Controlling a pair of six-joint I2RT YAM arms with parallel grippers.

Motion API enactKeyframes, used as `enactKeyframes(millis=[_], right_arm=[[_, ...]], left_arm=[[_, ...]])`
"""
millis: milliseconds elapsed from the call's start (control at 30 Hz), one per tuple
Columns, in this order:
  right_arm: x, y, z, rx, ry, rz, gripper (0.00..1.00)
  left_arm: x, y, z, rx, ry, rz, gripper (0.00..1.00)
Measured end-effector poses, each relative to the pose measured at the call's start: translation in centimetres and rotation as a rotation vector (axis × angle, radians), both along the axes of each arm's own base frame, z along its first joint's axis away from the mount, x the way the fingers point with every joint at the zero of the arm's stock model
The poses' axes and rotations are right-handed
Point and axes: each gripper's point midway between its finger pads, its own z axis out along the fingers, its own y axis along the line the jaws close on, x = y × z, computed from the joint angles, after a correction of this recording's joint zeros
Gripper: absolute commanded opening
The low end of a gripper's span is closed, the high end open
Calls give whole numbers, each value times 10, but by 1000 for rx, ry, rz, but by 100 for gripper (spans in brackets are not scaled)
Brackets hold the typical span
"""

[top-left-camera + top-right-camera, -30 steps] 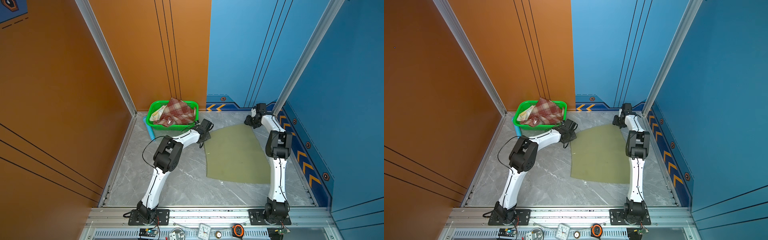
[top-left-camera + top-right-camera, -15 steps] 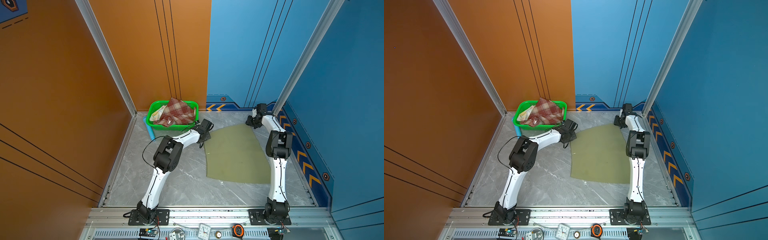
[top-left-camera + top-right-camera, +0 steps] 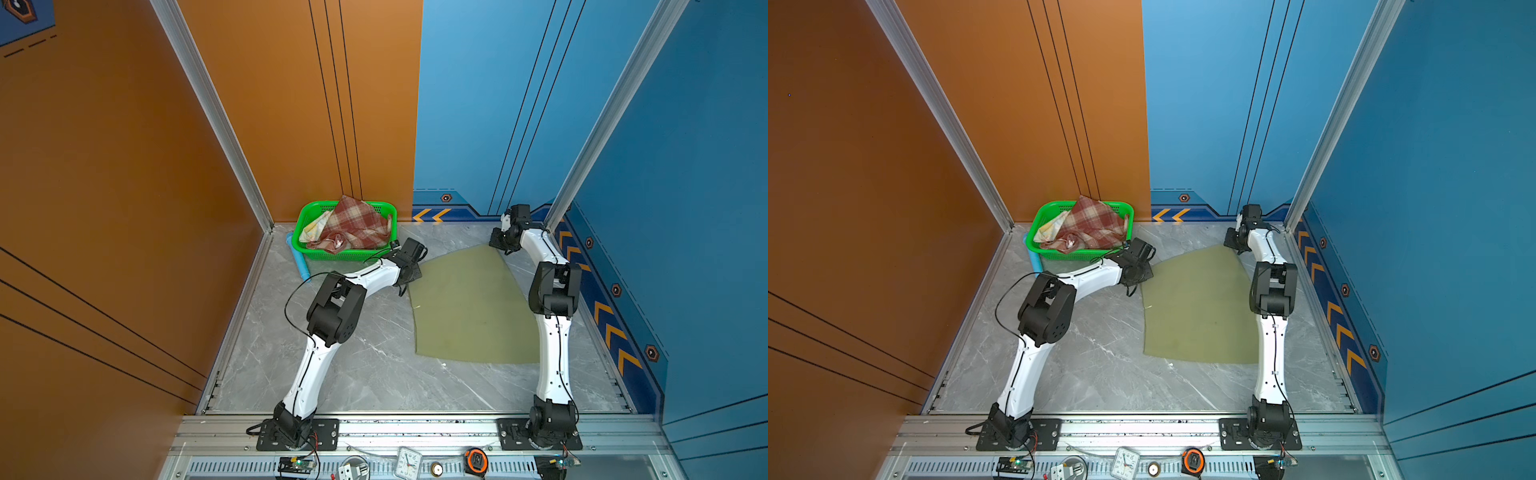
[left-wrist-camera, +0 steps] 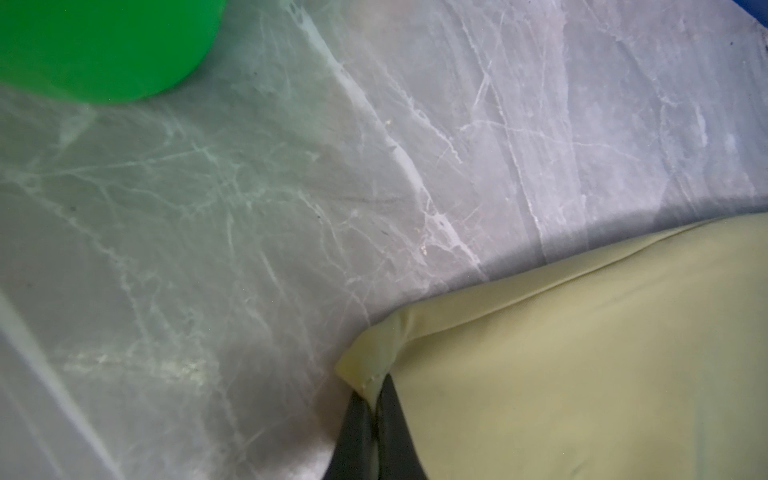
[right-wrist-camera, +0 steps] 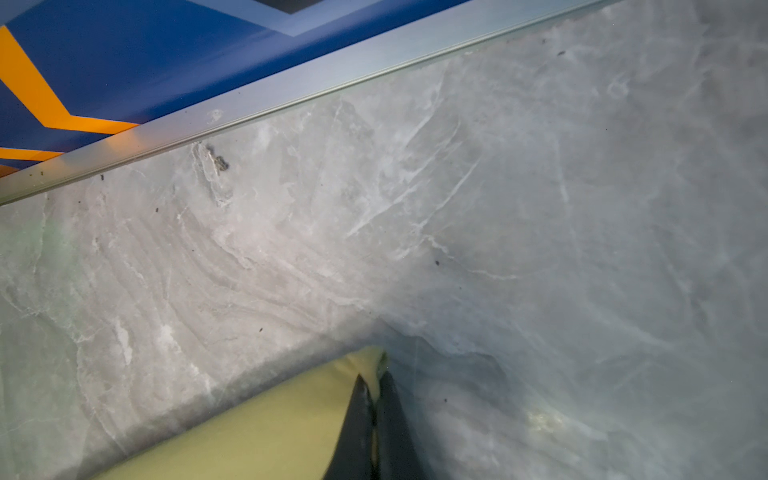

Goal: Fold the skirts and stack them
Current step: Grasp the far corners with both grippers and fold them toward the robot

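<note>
A grey marble table (image 3: 353, 374) sits between orange and blue walls. Three skirts show. One olive-green skirt (image 3: 465, 303) lies flat on the table. One plaid skirt (image 3: 353, 224) and one pale yellow skirt (image 3: 316, 226) are heaped in the single green basket (image 3: 345, 254). The left gripper (image 4: 372, 392) and the right gripper (image 5: 374, 380) each pinch a far corner of the olive-green skirt, jaws closed on the cloth.

A robot lab cell — orange wall (image 3: 124, 166), blue wall (image 3: 685, 166), metal posts (image 3: 212, 112), left arm (image 3: 309, 374) and right arm (image 3: 552, 365) bolted to the near rail (image 3: 415, 428), circuit board (image 3: 297, 463) and clock (image 3: 408, 462) beside it.
</note>
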Motion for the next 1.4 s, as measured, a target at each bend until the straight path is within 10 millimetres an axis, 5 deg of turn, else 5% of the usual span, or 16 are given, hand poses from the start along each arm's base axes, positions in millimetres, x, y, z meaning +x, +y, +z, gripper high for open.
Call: enactKeyframes(millis=[133,400,533,700,900,933,1033,1067,1200,1400], right_arm=[[-5,0,19,-2,-23,0,0],[-43,-4,142,-15,-207,-17,0],[-82,-13,176,-9,-259,-56,0],[-138,-24,164,8,-212,-121,0],[-235,-30,134,21,-132,-289,3],[-253,-33,132,15,-136,-333,15],[-305,-40,121,-4,-136,-449,75],[-323,-44,117,-15,-141,-489,83],[-365,-48,113,-33,-149,-567,88],[-372,-43,97,-8,-69,-576,88]], left_arm=[[-2,-5,18,-8,-36,-27,0],[-13,-13,88,-61,-188,-99,0],[-31,-12,108,-78,-250,-136,0],[-70,-19,110,-73,-306,-208,0],[-139,-26,84,-37,-329,-310,2],[-152,-24,79,-31,-331,-321,11],[-185,-15,63,-10,-328,-356,49],[-194,-9,58,-3,-326,-357,57],[-209,14,50,0,-334,-322,65],[-214,17,63,-52,-363,-292,66]])
